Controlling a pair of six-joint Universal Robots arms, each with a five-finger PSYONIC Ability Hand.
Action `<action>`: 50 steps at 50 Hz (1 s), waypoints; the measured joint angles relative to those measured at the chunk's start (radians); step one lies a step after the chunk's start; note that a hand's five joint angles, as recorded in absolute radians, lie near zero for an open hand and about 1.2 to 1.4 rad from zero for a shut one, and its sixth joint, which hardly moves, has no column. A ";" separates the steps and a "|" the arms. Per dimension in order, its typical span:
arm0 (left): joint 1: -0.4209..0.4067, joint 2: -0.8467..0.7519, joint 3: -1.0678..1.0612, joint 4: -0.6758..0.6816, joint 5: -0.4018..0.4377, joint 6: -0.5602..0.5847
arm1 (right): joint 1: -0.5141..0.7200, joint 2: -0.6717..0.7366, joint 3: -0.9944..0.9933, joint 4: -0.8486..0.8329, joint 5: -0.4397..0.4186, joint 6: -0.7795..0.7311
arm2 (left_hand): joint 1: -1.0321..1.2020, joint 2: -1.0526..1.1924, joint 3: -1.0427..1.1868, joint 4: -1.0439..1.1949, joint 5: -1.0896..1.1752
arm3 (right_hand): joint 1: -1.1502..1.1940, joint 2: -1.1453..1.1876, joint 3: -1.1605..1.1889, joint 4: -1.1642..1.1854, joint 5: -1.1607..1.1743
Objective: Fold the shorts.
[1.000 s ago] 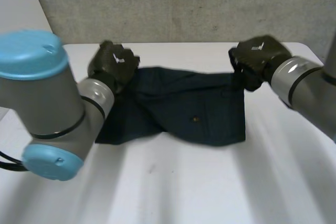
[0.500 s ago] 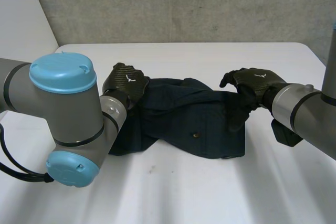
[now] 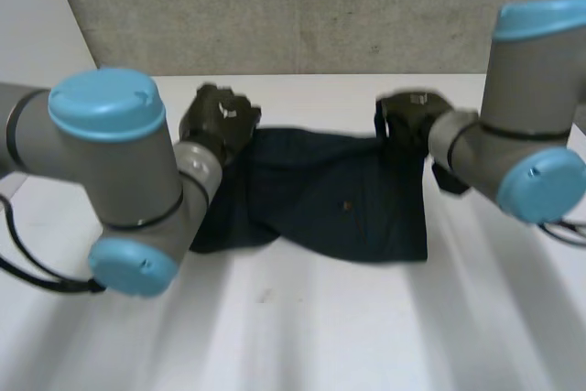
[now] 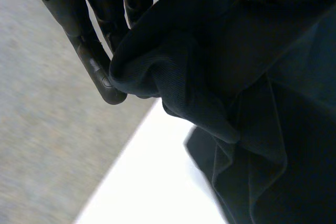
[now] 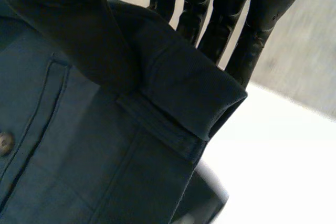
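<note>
The dark navy shorts (image 3: 320, 203) hang from both hands over the white tabletop (image 3: 320, 336), nearer its far edge, with the far edge of the cloth lifted. The left hand (image 3: 218, 121) is at the far left corner of the shorts. Its fingers (image 4: 94, 61) clamp a bunched fold of cloth (image 4: 173, 77). The right hand (image 3: 407, 116) is at the far right corner. Its fingers (image 5: 262, 24) lie behind a stitched band of the shorts (image 5: 173, 98) and pinch it against the thumb. A small button (image 5: 5, 142) is on the cloth beside a pocket seam.
</note>
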 measured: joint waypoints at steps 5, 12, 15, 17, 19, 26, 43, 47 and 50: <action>0.038 -0.051 0.176 0.084 0.002 0.068 | 0.006 0.027 -0.201 -0.154 0.005 -0.074 | 0.000 0.000 0.000 0.004 0.000 | 0.000 0.000 0.006 0.000 0.000; 0.077 -0.036 0.312 0.389 -0.002 0.116 | 0.021 -0.087 -0.134 -0.671 0.010 -0.149 | 0.000 0.000 0.000 0.004 0.000 | 0.000 0.000 0.007 0.001 0.000; 0.080 0.017 0.289 0.518 -0.006 0.113 | 0.023 -0.164 -0.021 -0.868 0.009 -0.185 | 0.000 0.000 0.000 0.004 0.000 | 0.000 0.000 0.007 0.001 0.000; 0.079 0.050 0.250 0.555 -0.007 0.104 | 0.023 -0.198 0.042 -0.927 0.008 -0.206 | 0.000 0.000 0.000 0.004 0.000 | 0.000 0.000 0.007 0.001 0.000; 0.077 0.071 0.211 0.567 -0.007 0.091 | 0.023 -0.214 0.081 -0.940 0.008 -0.219 | 0.000 0.000 0.000 0.004 0.000 | 0.000 0.000 0.007 0.001 0.000; 0.067 0.116 -0.027 0.547 -0.004 0.004 | 0.022 -0.231 0.222 -0.820 -0.001 -0.246 | 0.000 0.010 0.001 0.004 0.000 | 0.000 0.000 0.007 0.002 0.000; 0.045 0.033 -0.423 0.305 -0.006 -0.113 | 0.017 -0.171 0.670 -0.633 -0.046 -0.346 | -0.355 -0.396 -0.406 -0.415 -0.314 | 0.000 0.000 0.010 0.005 0.000; 0.032 0.121 -0.478 0.206 -0.004 -0.115 | 0.014 -0.239 0.768 -0.635 -0.050 -0.351 | -0.545 -0.592 -0.594 -0.605 -0.510 | 0.000 0.000 0.010 0.005 0.000; 0.029 0.196 -0.517 0.174 -0.003 -0.117 | 0.010 -0.280 0.819 -0.636 -0.057 -0.349 | -0.647 -0.727 -0.731 -0.751 -0.660 | 0.000 0.000 0.010 0.005 0.000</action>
